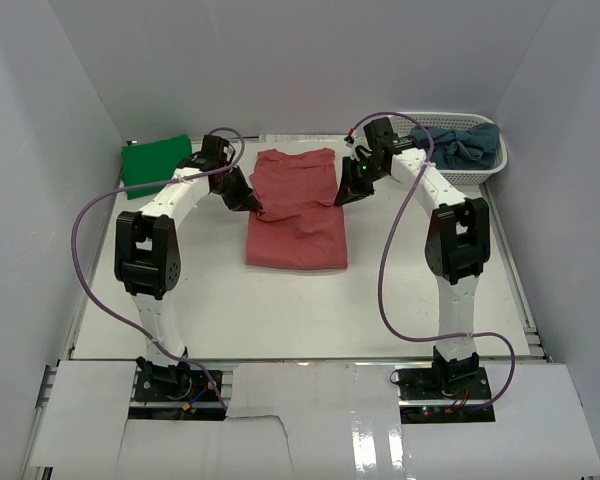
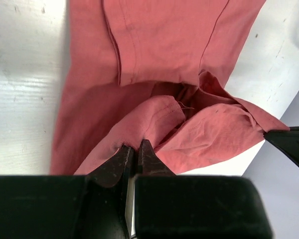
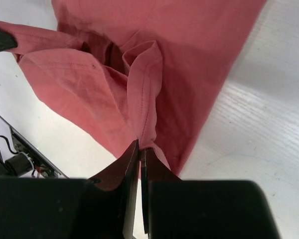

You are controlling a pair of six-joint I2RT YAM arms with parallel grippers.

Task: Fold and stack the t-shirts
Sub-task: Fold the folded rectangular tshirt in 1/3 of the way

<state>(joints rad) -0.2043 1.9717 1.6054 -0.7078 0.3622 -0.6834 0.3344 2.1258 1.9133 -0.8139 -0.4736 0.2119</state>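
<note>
left end effector (image 2: 137,146) pinching salmon-red t-shirt (image 1: 298,230) edge, right end effector (image 3: 140,147) clamped on opposite edge

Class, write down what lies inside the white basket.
Crumpled grey-blue cloth fills the basket. How many shirts that is, and anything beneath the top folds, is hidden.

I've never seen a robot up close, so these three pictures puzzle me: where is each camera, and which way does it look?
Top view: high behind the robot, looking down on the table; left arm and right arm show, a red shirt between them.
Left wrist: on the left arm, looking along the left gripper, shut on the shirt's edge.
Right wrist: likewise, right gripper pinching the shirt.
Shared: all three show the red shirt.
</note>
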